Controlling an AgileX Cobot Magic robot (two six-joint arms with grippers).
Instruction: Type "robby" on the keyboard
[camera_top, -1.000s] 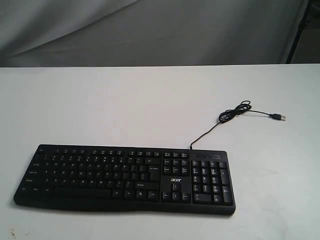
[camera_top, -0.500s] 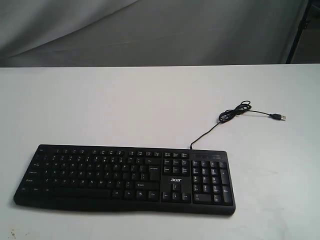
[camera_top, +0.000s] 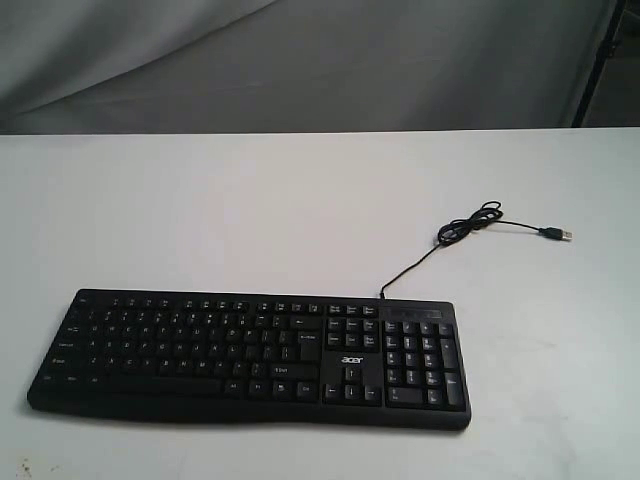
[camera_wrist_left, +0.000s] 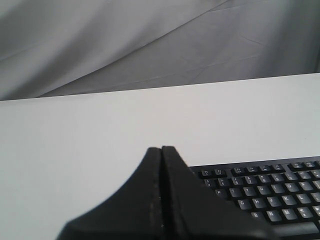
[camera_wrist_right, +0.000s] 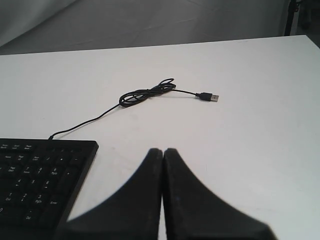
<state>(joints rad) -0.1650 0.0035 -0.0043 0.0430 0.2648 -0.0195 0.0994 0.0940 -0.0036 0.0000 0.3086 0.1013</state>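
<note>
Opening step, no key yet pressed: the black Acer keyboard (camera_top: 250, 355) is lying flat on the white table (camera_top: 250, 200), its USB cable (camera_top: 470, 225) trailing unplugged. The left gripper (camera_wrist_left: 161, 149) and right gripper (camera_wrist_right: 163, 150) are hovering clear of it, fingers pressed together; next, one closed tip is likely needing a square descent onto R

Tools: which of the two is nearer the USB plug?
The right tool: its view shows the plug ahead of it, while the view of the left tool shows the keyboard but no plug.
</note>
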